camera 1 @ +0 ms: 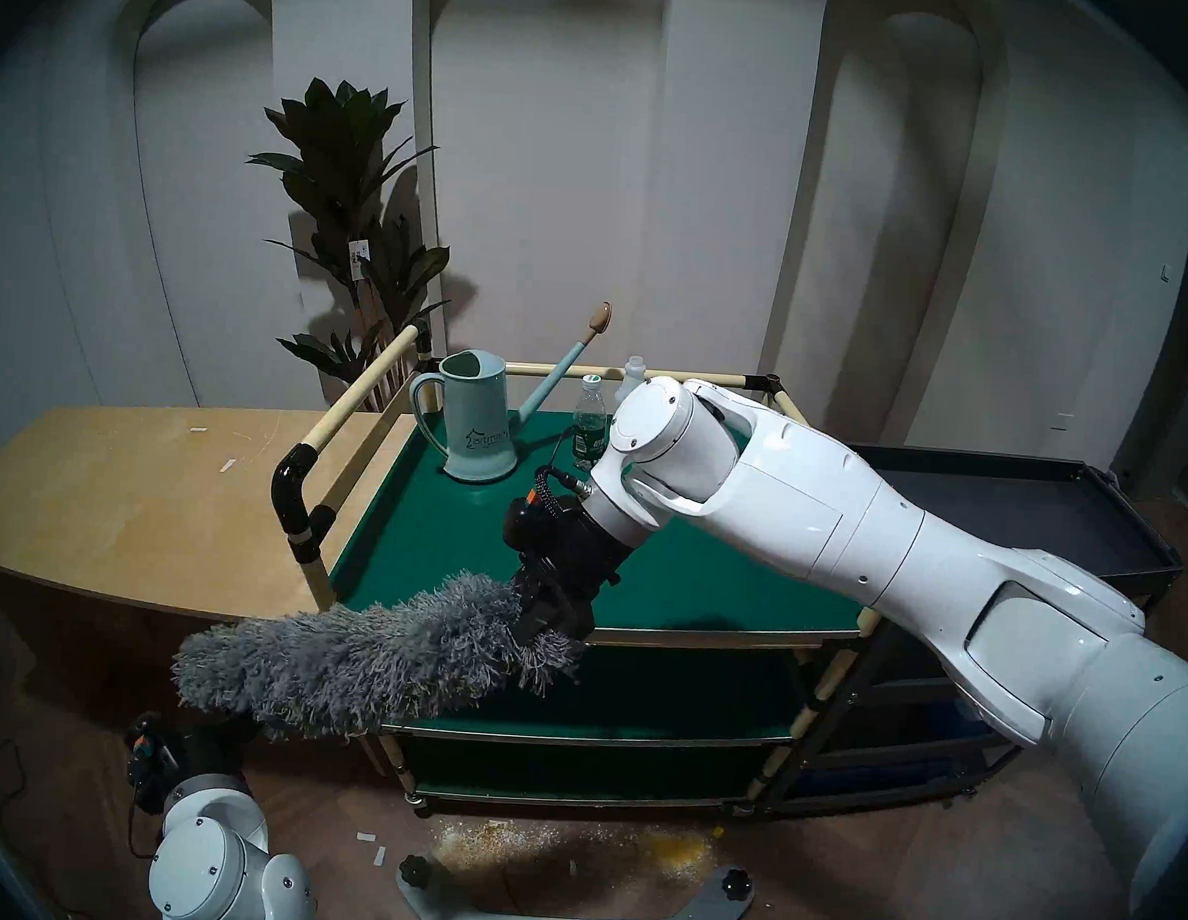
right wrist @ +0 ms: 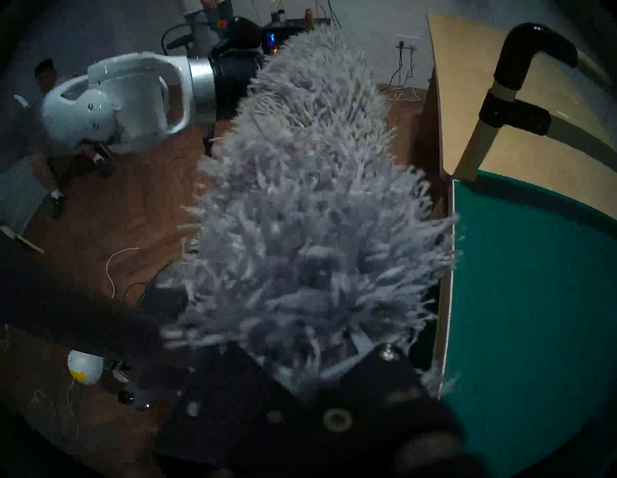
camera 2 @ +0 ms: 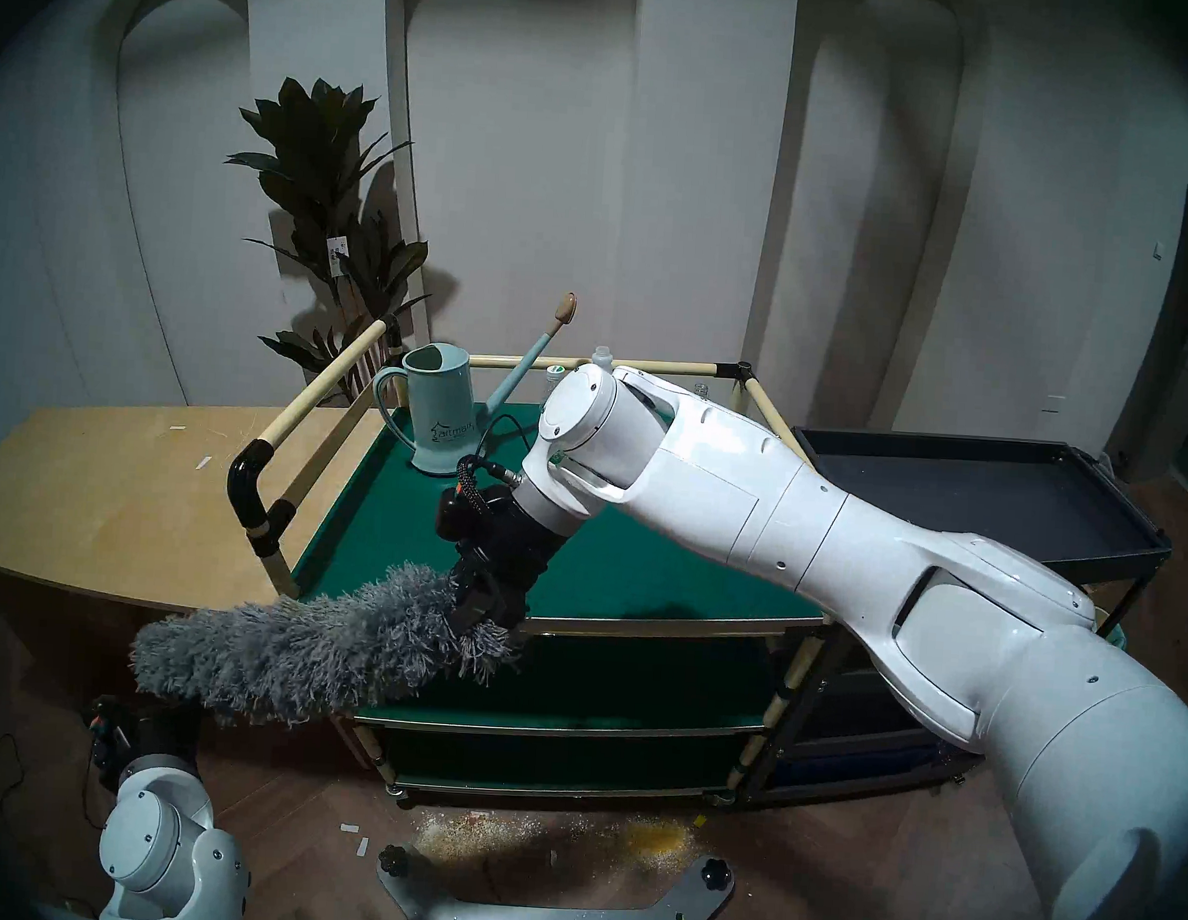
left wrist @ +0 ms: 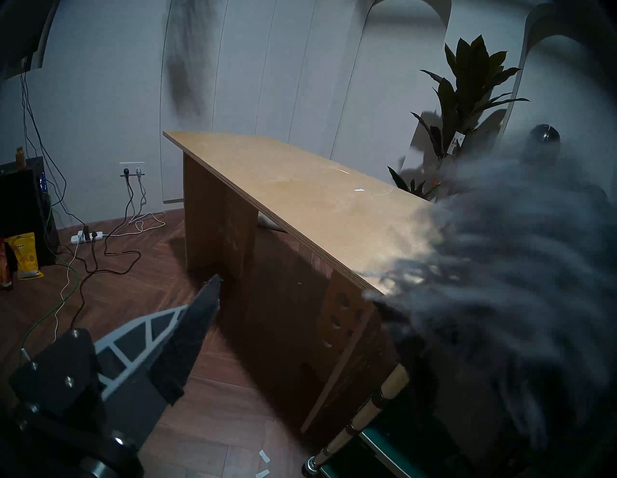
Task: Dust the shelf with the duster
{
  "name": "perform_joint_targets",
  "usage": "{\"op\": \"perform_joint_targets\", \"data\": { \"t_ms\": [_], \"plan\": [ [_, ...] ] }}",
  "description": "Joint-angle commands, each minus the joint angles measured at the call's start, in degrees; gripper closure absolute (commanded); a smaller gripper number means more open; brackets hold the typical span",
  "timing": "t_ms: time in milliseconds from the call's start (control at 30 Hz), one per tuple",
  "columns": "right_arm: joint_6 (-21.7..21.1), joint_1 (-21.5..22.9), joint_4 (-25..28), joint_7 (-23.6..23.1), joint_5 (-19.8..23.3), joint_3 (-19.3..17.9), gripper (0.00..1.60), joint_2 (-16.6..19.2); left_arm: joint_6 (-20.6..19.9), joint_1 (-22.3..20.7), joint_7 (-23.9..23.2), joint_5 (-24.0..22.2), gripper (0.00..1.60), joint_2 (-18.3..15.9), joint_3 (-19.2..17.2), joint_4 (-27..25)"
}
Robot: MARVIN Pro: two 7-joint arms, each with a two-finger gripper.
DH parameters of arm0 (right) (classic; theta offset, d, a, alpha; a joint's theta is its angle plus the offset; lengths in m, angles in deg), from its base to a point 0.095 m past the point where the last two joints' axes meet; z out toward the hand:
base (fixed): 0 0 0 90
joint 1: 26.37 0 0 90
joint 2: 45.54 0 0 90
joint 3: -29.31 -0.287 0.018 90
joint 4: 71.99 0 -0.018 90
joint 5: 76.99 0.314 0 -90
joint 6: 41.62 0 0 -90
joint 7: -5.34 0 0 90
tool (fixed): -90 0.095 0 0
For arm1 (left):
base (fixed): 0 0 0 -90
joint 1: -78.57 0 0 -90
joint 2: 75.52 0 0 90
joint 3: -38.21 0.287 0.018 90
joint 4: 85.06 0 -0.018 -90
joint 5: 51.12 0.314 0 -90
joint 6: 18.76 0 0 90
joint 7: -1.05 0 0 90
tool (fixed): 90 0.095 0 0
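Right gripper, fingers pinching the duster at its near end, holds it level, long axis pointing away from the shelf past its front-left corner.

You see a shaggy grey duster against a dark-green shelf framed in cream tubes with black joints. Behind stands a pale mint watering can with a tan spout tip, beside a light wooden counter. The robot arm is white.

Staged home room, arched wall panels, potted plant, wooden counter
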Motion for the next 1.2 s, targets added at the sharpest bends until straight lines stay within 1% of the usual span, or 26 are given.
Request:
{"op": "perform_joint_targets", "data": {
  "t_ms": [0,67,133,167,200,233,300,367,400,500,667,700,767,867,1100,1133,1167],
  "plan": [
    [-4.3,-1.5,5.9,-0.8,3.1,-5.2,1.60,6.6,0.7,1.3,-0.7,2.2,0.00,-0.6,2.0,-2.4],
    [-5.5,-2.2,5.6,1.9,3.2,-6.7,1.60,7.7,0.5,1.0,-1.2,2.9,0.00,-1.2,2.6,-2.7],
    [-5.7,-2.8,5.9,4.8,3.2,-8.0,1.60,9.7,0.1,0.6,-1.7,3.4,0.00,-1.9,3.1,-2.9],
    [-6.0,-3.2,5.1,5.5,2.9,-9.0,1.60,9.5,0.0,0.5,-1.8,3.7,0.00,-2.1,3.3,-3.0],
    [-5.8,-3.4,5.4,7.3,3.0,-9.5,1.60,11.0,-0.2,0.2,-2.1,3.9,0.00,-2.5,3.5,-3.1],
    [-5.8,-3.6,4.6,8.0,2.7,-10.1,1.60,11.1,-0.4,0.0,-2.2,4.1,0.00,-2.7,3.7,-3.2],
    [-5.2,-4.1,4.3,10.7,2.4,-10.8,1.60,13.1,-0.6,-0.3,-2.7,4.5,0.00,-3.3,4.2,-3.3],
    [-5.2,-4.6,2.2,12.2,1.5,-11.9,1.60,13.3,-0.3,-0.8,-2.9,4.7,0.00,-3.4,4.4,-3.5],
    [-5.2,-4.9,2.2,13.4,1.8,-12.3,1.60,14.5,-0.1,-0.9,-3.2,5.1,0.00,-3.9,4.5,-3.6],
    [-5.0,-6.2,1.3,16.1,2.3,-14.3,1.60,15.9,0.0,-1.3,-3.6,6.2,0.00,-4.8,4.6,-3.9],
    [-4.0,-9.1,0.1,21.5,2.7,-17.1,1.60,17.2,-0.6,-2.4,-4.1,7.0,0.00,-6.0,4.0,-4.1],
    [-3.7,-9.9,0.4,23.0,3.3,-17.7,1.60,17.6,-0.7,-2.5,-4.3,7.1,0.00,-6.3,3.8,-4.1],
    [-3.6,-11.3,1.3,24.5,4.5,-19.5,1.60,18.6,-1.0,-2.8,-4.6,7.2,0.00,-6.7,3.6,-4.5],
    [-4.3,-12.3,3.0,25.6,7.0,-22.5,1.60,20.6,-1.2,-3.2,-5.2,7.4,0.00,-7.2,3.5,-4.8],
    [-5.1,-12.6,6.9,25.5,11.4,-28.9,1.60,26.5,-1.6,-5.4,-6.6,8.3,0.00,-8.7,3.8,-6.5],
    [-5.4,-12.5,6.1,25.8,11.4,-29.6,1.60,26.1,-1.5,-5.9,-6.9,8.4,0.00,-9.0,3.8,-7.0],
    [-5.5,-13.3,7.5,26.0,12.4,-30.7,1.60,28.4,-1.7,-6.3,-7.1,8.5,0.00,-9.2,3.9,-7.4]
  ]
}}
